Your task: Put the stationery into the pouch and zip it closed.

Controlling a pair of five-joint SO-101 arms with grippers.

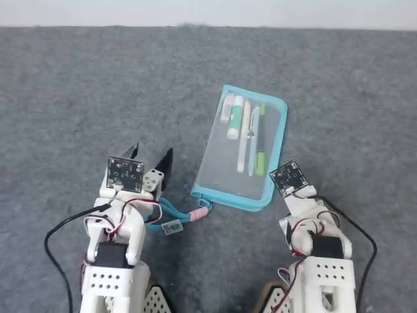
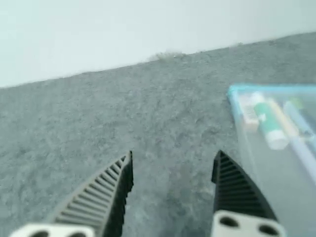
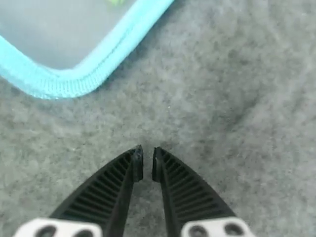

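The grey, carpet-like cloth surface [image 1: 78, 85] is looking matt and rough, with a short fuzzy nap. At centre frame, the flat see-through pouch [image 1: 218, 166] is showing smooth, faintly frosted plastic, edged in woven turquoise cloth binding. The pens [image 1: 242, 143] inside are looking like smooth plastic. The left hand [image 2: 174, 154] and right hand [image 3: 147, 150] are showing matt black ribbed plastic fingers on white plastic mounts.
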